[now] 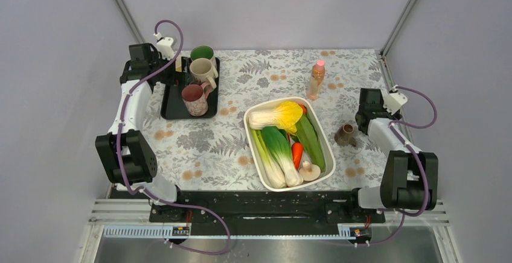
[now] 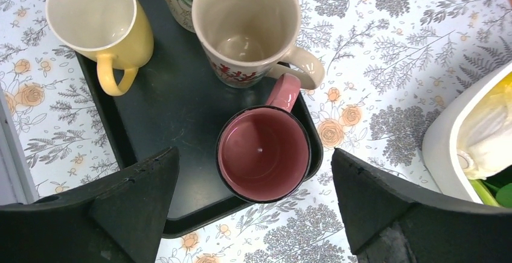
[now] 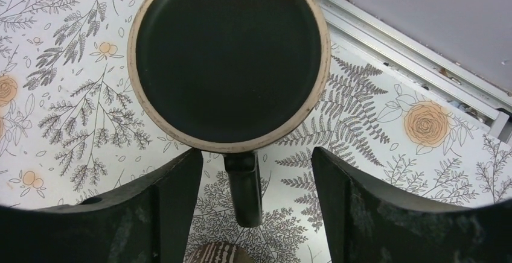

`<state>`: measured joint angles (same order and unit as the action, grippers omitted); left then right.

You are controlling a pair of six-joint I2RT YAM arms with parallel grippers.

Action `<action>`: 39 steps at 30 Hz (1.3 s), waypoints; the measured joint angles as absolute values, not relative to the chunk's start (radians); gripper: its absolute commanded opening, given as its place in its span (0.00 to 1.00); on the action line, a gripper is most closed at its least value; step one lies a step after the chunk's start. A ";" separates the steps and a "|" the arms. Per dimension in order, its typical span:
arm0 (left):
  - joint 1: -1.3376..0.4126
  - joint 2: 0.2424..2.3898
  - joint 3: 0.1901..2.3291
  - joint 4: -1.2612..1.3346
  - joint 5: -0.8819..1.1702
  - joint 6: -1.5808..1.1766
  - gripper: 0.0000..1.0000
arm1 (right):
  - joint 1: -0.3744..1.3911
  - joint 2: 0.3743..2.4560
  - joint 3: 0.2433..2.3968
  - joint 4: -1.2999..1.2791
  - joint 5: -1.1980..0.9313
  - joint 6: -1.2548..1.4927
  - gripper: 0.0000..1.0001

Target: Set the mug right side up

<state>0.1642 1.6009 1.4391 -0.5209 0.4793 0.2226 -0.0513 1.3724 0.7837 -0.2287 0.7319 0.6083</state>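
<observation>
A brown mug stands on the table at the right. In the right wrist view another mug turns a flat black round face with a tan ring up to the camera, and no inner wall shows. Its dark handle points toward me and lies between the fingers of my open right gripper, untouched. My right gripper hangs just right of the brown mug. My left gripper is open and empty above the near corner of a black tray, over an upright pink mug.
The tray at the back left also holds upright cream, green and yellow mugs. A white tub of vegetables fills the middle. A pink-capped bottle stands behind it. The brown striped mug stands by the handle.
</observation>
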 measured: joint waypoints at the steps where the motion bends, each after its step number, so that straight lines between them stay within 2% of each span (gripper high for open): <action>1: 0.164 1.598 1.439 -0.521 0.485 0.219 0.99 | -0.060 1.375 0.784 -0.229 0.722 0.608 0.73; 4: 0.164 1.585 1.439 -0.519 0.502 0.210 0.99 | -0.068 1.389 0.784 -0.229 0.700 0.587 0.72; 8: 0.164 1.578 1.440 -0.510 0.522 0.200 0.99 | -0.070 1.495 0.815 -0.232 0.636 0.534 0.66; 9: 0.164 1.578 1.441 -0.508 0.524 0.198 0.99 | -0.070 1.521 0.825 -0.234 0.625 0.524 0.61; 11: 0.164 1.578 1.443 -0.507 0.528 0.197 0.99 | -0.070 1.579 0.847 -0.241 0.604 0.502 0.48; 16: 0.164 1.578 1.456 -0.506 0.536 0.193 0.99 | -0.072 1.594 0.857 -0.258 0.602 0.475 0.03; 17: 0.164 1.578 1.457 -0.506 0.538 0.193 0.99 | -0.072 1.584 0.857 -0.251 0.599 0.455 0.00; 24: 0.164 1.578 1.458 -0.514 0.550 0.193 0.99 | -0.073 1.458 0.821 -0.312 0.523 0.372 0.00; 30: 0.164 1.553 1.460 -0.560 0.593 0.193 0.99 | -0.075 1.130 0.820 -0.334 0.342 0.330 0.00; 36: 0.155 1.507 1.580 -0.695 0.683 0.194 0.99 | -0.058 0.944 0.974 -0.326 0.114 0.353 0.00; 39: 0.107 1.443 1.633 -0.740 0.724 0.194 0.99 | 0.030 0.916 1.050 -0.291 0.039 0.400 0.00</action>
<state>0.1074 1.4433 1.6325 -0.7399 0.7238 0.1944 0.0296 0.9157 1.0500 -0.2913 0.0395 0.4004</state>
